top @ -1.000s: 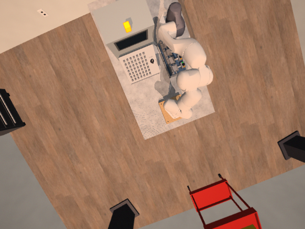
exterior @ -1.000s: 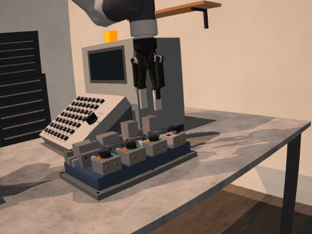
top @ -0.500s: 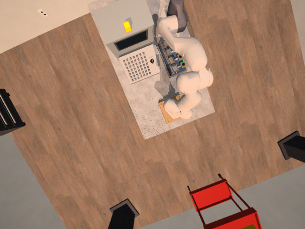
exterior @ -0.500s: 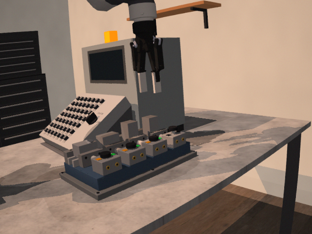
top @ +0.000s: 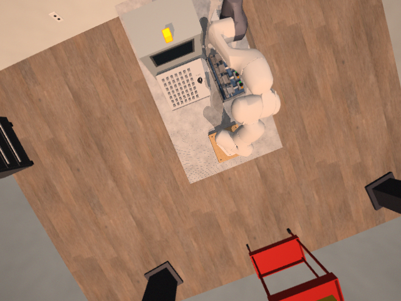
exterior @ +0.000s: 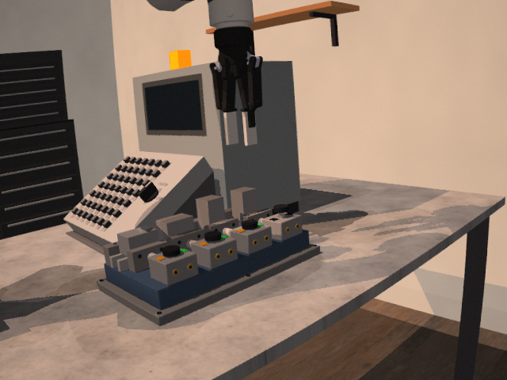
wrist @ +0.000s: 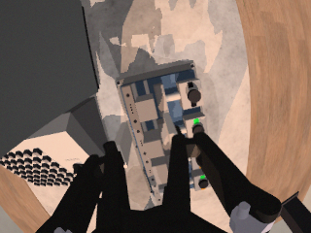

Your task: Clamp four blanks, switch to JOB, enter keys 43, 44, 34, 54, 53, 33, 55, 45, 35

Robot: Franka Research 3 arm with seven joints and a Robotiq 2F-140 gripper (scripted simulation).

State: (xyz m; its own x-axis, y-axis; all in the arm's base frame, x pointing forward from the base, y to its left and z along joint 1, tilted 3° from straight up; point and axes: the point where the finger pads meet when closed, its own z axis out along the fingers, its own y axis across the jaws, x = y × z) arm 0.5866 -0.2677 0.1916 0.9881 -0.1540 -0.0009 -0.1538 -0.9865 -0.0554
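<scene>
Black two-finger gripper (exterior: 239,134) hangs above the blue-based vise fixture (exterior: 229,275), partly open and closing, holding nothing. Four grey rectangular blanks (exterior: 209,209) sit on the stations. Amber cabinet-top lamp (exterior: 180,59) lit; black selector knob (exterior: 149,191) on the keypad panel.

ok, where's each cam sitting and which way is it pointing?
Top: overhead, looking straight down at cabinet, keypad and floor; the arm covers part of the vise block.
Exterior: table height, facing the valve blocks; claw hangs above.
Wrist: on the claw, looking down at the vise block; fingers frame it.
All three share the vise block.
</scene>
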